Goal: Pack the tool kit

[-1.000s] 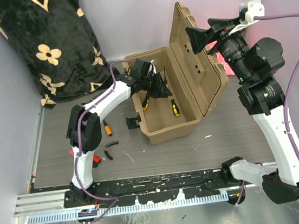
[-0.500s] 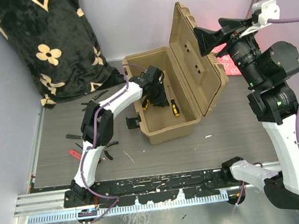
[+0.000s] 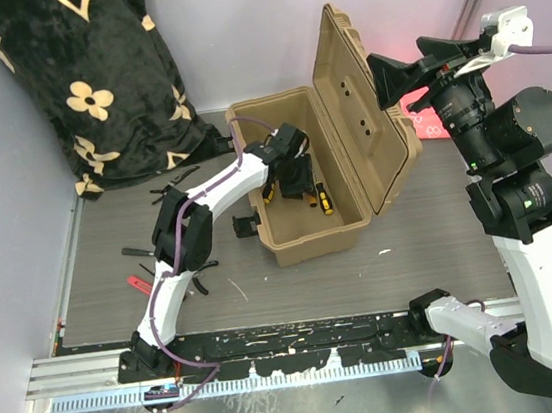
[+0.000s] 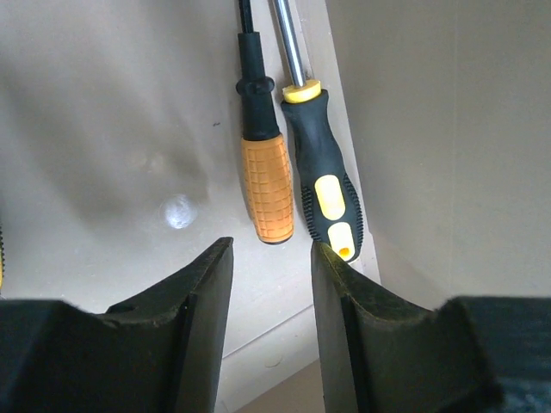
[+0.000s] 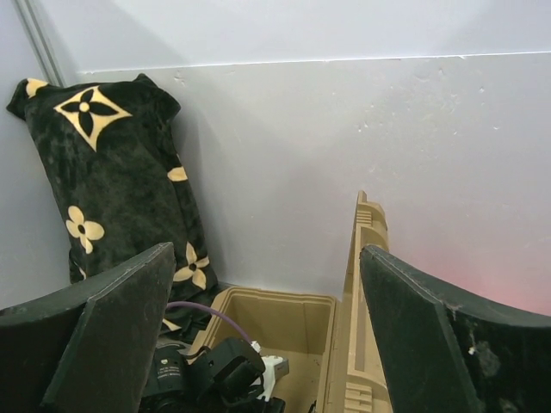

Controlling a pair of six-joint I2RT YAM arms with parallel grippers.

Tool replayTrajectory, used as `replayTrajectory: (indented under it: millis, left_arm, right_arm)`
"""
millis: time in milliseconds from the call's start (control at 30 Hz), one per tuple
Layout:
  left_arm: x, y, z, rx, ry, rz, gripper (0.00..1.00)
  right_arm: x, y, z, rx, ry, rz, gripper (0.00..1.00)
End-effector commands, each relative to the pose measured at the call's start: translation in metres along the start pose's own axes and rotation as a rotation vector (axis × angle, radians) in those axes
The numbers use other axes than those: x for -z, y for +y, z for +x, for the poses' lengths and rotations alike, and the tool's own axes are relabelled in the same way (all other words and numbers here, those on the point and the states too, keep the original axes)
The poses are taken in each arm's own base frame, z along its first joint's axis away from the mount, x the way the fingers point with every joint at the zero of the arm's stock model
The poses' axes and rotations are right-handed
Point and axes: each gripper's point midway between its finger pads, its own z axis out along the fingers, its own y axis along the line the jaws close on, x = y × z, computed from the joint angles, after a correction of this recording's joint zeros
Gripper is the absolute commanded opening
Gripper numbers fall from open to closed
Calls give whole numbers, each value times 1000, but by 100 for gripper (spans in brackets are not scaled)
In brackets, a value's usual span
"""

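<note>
Tan plastic toolbox (image 3: 310,238), lid (image 3: 357,126) upright; orange-handled screwdriver (image 4: 267,185) inside.

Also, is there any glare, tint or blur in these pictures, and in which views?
Left wrist view: a small glare spot on the toolbox floor and shine on one steel shaft; the screwdrivers are sharp, the left fingers softer. Right wrist view: a pinkish tint on the wall; the right fingers nearly black. Top view: a pinkish tint at the upper right, sharp.

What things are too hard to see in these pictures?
- Top view: left hand covers part of the toolbox floor.
- Left wrist view: orange-handled tool and black-and-yellow screwdriver run off the top edge.
- Top view: small tools at the far left are too tiny to name.
</note>
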Motion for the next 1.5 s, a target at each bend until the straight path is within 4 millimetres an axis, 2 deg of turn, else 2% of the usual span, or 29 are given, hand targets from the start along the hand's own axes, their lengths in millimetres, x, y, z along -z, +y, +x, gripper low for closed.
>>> replayTrajectory:
  millis: [0,133,300,400,533,667,733,767,833,900,1000,1100,1133,1267,1467]
  left_arm:
    - [22,-20,-26,-47,-99,31,43]
    - [77,-45,-64,-121,-251,77,43]
    - [178,-71,-112,-217,-495,151,47]
    - [241,-67,-131,-265,-640,144,52]
    - [318,-30,-149,-265,-840,86,66]
    - [367,46,-145,-174,-946,-22,84]
    - [379,94,-130,-104,-957,-105,86]
    - [381,119,-122,-57,-952,-151,91]
    - [383,164,-100,51,-922,-219,95]
    - [375,204,-75,132,-861,-277,98]
    - [357,248,-44,162,-749,-330,98]
    - [339,260,-23,-25,-631,-312,98]
    - [332,259,-14,-178,-569,-281,98]
    - [317,252,16,-560,-425,-129,98]
    - [291,263,66,-941,-180,-6,98]
  right_arm:
    - [3,-2,-13,17,-42,11,93]
    - [2,-1,-11,13,-38,6,94]
    - [-2,-1,-8,10,-37,1,94]
    - [-6,0,-4,9,-29,-5,95]
    - [-12,1,1,5,-23,-15,97]
    - [-20,3,10,-4,-7,-32,97]
    - [-24,4,14,-8,-3,-38,97]
    - [-26,4,16,-14,2,-41,98]
    - [-29,6,21,-21,9,-49,98]
    - [-33,6,26,-27,18,-58,98]
    - [-38,9,32,-41,27,-73,98]
    - [-42,11,35,-46,33,-86,98]
    - [-43,11,36,-48,35,-88,98]
    - [-44,12,38,-44,39,-93,98]
    - [-44,13,38,-40,41,-98,98]
